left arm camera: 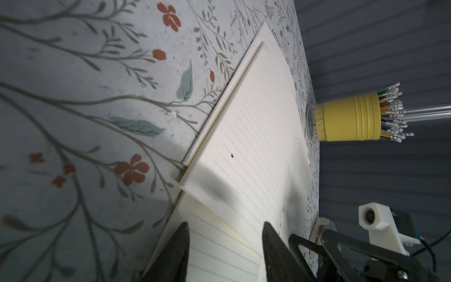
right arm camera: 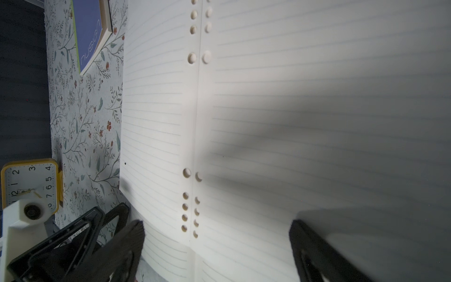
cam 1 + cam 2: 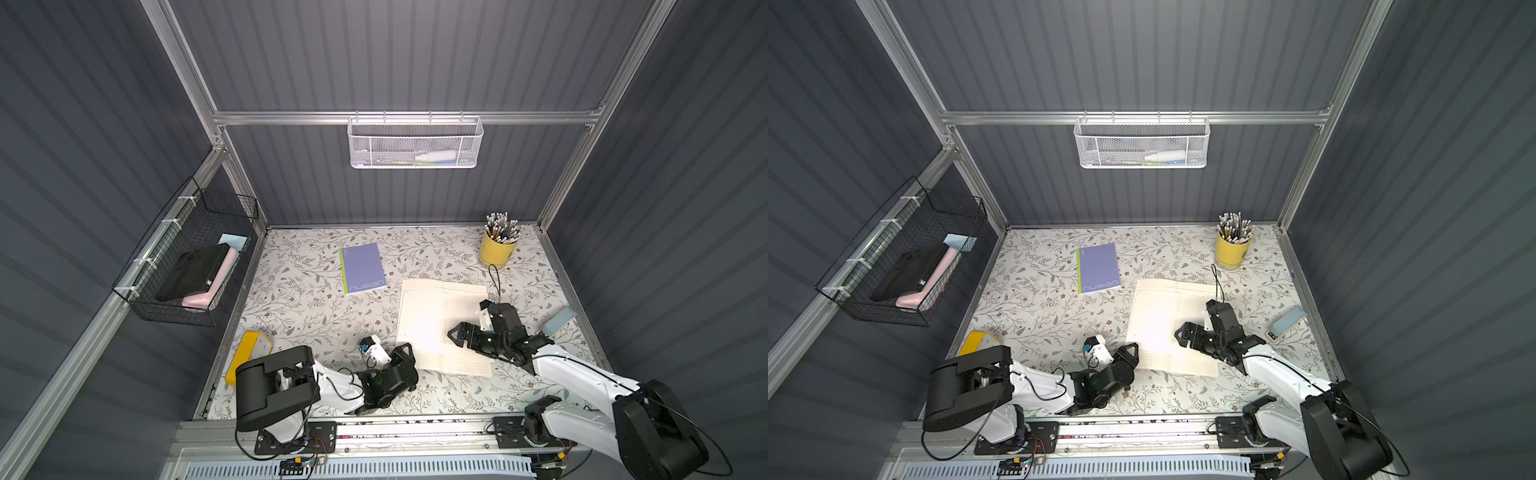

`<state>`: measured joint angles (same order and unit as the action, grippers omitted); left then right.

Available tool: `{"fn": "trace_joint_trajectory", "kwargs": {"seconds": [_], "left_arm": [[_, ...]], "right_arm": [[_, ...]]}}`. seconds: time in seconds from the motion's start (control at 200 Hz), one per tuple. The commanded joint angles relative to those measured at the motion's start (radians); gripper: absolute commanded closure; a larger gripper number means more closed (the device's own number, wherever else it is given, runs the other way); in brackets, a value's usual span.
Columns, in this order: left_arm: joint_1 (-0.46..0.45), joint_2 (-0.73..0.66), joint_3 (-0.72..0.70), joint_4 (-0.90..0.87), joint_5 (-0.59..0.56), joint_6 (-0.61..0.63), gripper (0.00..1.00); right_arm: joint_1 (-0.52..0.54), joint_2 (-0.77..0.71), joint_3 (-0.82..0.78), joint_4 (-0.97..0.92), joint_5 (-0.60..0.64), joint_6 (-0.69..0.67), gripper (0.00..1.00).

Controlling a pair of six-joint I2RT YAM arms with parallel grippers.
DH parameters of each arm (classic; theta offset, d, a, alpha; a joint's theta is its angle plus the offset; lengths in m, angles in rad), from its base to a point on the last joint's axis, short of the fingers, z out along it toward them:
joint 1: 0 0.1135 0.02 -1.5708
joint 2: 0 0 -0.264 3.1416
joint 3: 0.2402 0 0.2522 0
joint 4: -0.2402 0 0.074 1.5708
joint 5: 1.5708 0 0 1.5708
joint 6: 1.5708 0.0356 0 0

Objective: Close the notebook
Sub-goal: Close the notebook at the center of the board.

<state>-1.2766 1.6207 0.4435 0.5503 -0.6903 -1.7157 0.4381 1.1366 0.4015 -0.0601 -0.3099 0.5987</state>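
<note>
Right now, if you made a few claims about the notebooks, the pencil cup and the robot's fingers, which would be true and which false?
1. The white notebook lies open on the table. True.
2. The other notebook is open as well. False: the purple notebook lies closed.
3. The cup holding the pencils is yellow. True.
4. The right arm has clamped a page. False: the right fingers stand wide apart over the open pages.
</note>
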Motion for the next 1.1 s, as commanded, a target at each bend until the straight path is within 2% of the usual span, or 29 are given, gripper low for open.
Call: {"fn": "trace_joint_trajectory", "kwargs": {"seconds": [0.0, 0.355, 0.715, 0.84, 0.9, 1.0, 1.096], "left_arm": [[-0.009, 0.041, 0.012, 0.005, -0.051, -0.056, 0.54], [-0.019, 0.086, 0.023, -0.003, -0.139, -0.130, 0.62], [-0.020, 0.156, 0.036, 0.070, -0.186, -0.163, 0.62], [-0.019, 0.163, 0.045, 0.047, -0.181, -0.170, 0.72], [-0.019, 0.167, 0.050, 0.040, -0.179, -0.170, 0.83], [-0.017, 0.183, 0.055, 0.058, -0.164, -0.162, 0.95], [-0.014, 0.204, 0.058, 0.108, -0.145, -0.132, 0.98]], "right_arm": [[-0.001, 0.015, -0.037, -0.055, -0.018, -0.004, 0.04], [-0.001, 0.017, -0.035, -0.063, -0.023, -0.010, 0.04], [-0.001, 0.025, -0.044, -0.055, -0.037, -0.011, 0.05], [-0.001, 0.023, -0.045, -0.060, -0.035, -0.011, 0.04], [-0.001, 0.021, -0.046, -0.057, -0.035, -0.010, 0.05], [-0.001, 0.018, -0.048, -0.059, -0.037, -0.010, 0.05], [-0.001, 0.015, -0.052, -0.059, -0.035, -0.010, 0.05]]}}
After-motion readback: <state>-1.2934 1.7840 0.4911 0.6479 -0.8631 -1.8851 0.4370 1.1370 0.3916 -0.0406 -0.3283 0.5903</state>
